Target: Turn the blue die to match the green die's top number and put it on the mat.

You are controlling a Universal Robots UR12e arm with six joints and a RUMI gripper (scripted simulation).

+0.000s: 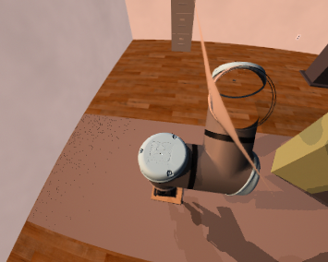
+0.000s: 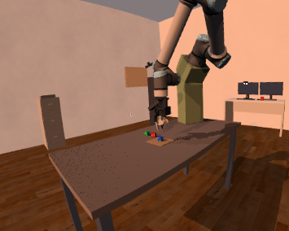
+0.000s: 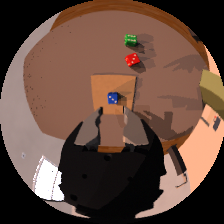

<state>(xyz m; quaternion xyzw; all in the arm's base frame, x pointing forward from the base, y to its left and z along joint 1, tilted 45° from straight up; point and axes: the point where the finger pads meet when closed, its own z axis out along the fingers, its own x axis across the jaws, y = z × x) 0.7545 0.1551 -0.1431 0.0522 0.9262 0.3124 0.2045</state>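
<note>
Blue die (image 2: 160, 138) (image 3: 113, 98) on the tan mat (image 1: 173, 199) (image 2: 152, 142) (image 3: 102, 86); above it, end effector (image 2: 161, 124) (image 3: 112, 107) with jaws apart, nothing between.

A grey-brown jointed robot arm with pale round caps (image 1: 229, 171) is reaching over a matte brown tabletop (image 1: 114, 175), its nearest cap covering part of a flat orange-brown mat (image 1: 166, 200). A yellow-olive angular pedestal (image 1: 308, 161) is standing at the right, and a tall grey drawer cabinet (image 1: 181, 37) is standing on the wooden floor (image 1: 141, 78) beyond.

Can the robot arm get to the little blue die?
Probably yes: the tool is open above the blue die, and the red die sits off to the side, so nothing seems in the way.
</note>
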